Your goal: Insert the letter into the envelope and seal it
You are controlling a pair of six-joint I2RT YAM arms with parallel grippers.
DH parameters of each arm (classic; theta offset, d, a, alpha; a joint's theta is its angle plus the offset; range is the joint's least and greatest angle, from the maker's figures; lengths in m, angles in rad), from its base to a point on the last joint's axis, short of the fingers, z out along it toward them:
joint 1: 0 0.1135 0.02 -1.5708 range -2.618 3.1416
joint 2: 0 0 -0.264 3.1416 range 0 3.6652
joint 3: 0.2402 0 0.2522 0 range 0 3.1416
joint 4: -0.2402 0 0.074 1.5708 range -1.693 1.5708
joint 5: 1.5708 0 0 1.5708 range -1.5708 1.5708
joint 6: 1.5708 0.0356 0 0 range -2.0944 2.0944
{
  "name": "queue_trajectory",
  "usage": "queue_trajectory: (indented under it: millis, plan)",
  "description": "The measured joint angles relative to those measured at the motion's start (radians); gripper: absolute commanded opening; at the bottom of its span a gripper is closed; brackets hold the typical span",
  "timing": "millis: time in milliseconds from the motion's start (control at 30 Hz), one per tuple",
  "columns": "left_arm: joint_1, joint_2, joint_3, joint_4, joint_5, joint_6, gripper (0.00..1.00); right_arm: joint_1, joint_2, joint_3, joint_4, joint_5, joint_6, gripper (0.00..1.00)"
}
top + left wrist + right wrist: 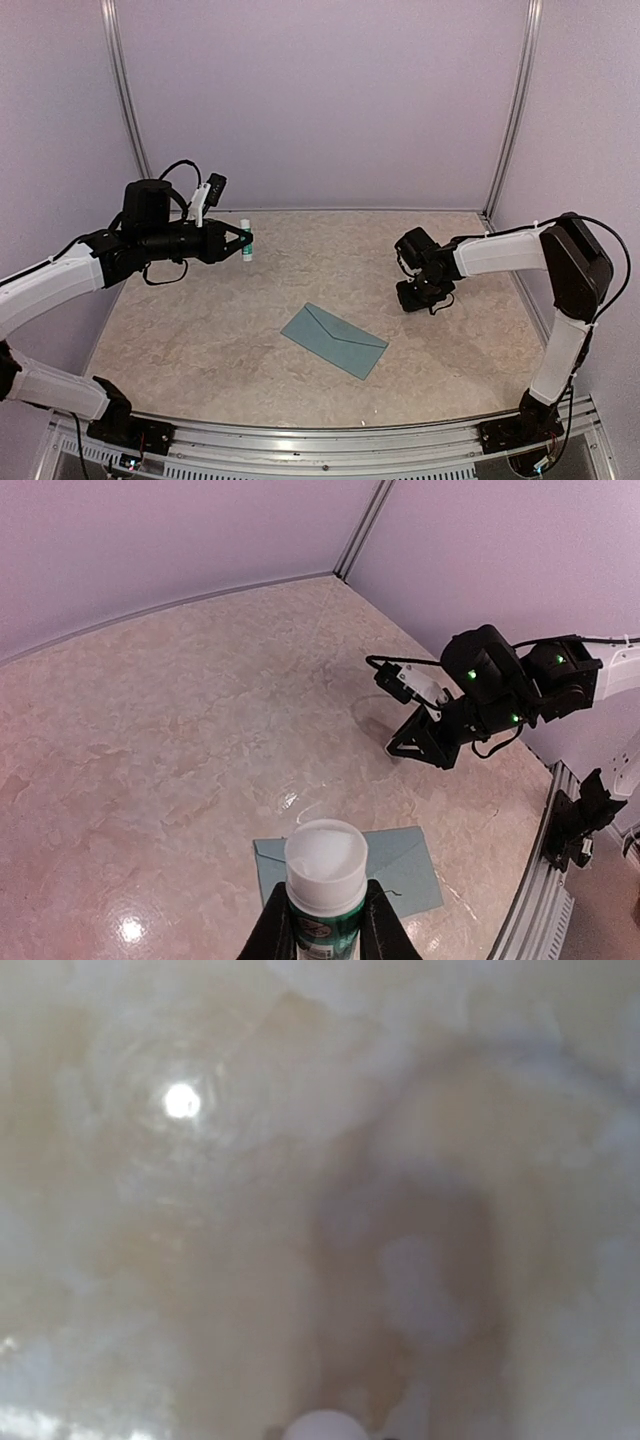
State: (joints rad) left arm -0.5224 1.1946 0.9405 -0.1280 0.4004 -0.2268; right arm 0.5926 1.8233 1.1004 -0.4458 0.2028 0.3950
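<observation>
The teal-blue envelope (333, 340) lies flat on the table in the middle, its pointed flap folded down; it also shows in the left wrist view (410, 865). My left gripper (246, 243) is raised at the back left and shut on a green glue stick (326, 865) with a white open top, held upright beyond the envelope and to its left. My right gripper (418, 297) points down close to the table to the right of the envelope. A small white round cap (325, 1426) sits between its fingertips. No letter is in view.
The marbled tabletop (200, 330) is walled by pale panels at the back and sides. A metal rail (330, 430) runs along the near edge. The right arm (500, 680) stands beyond the envelope in the left wrist view.
</observation>
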Motion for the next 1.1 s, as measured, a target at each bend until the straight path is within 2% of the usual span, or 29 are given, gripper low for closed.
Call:
queue_trajectory:
  millis: [200, 367, 533, 767, 1100]
  plan:
    - [-0.020, 0.000, 0.000, 0.001, 0.013, 0.010, 0.00, 0.000, -0.095, -0.029, 0.028, -0.099, -0.035, 0.08]
    - [-0.124, 0.004, 0.000, 0.001, 0.026, 0.042, 0.00, 0.000, -0.274, -0.032, 0.079, -0.339, -0.093, 0.09]
    - [-0.254, 0.027, 0.004, -0.002, 0.041, 0.078, 0.00, 0.030, -0.371, -0.032, 0.151, -0.608, -0.122, 0.09]
    - [-0.388, 0.107, 0.086, -0.036, 0.039, 0.129, 0.00, 0.098, -0.421, -0.034, 0.301, -0.924, -0.083, 0.09]
    - [-0.466, 0.182, 0.151, -0.090, 0.013, 0.168, 0.00, 0.165, -0.423, -0.034, 0.393, -1.101, -0.055, 0.10]
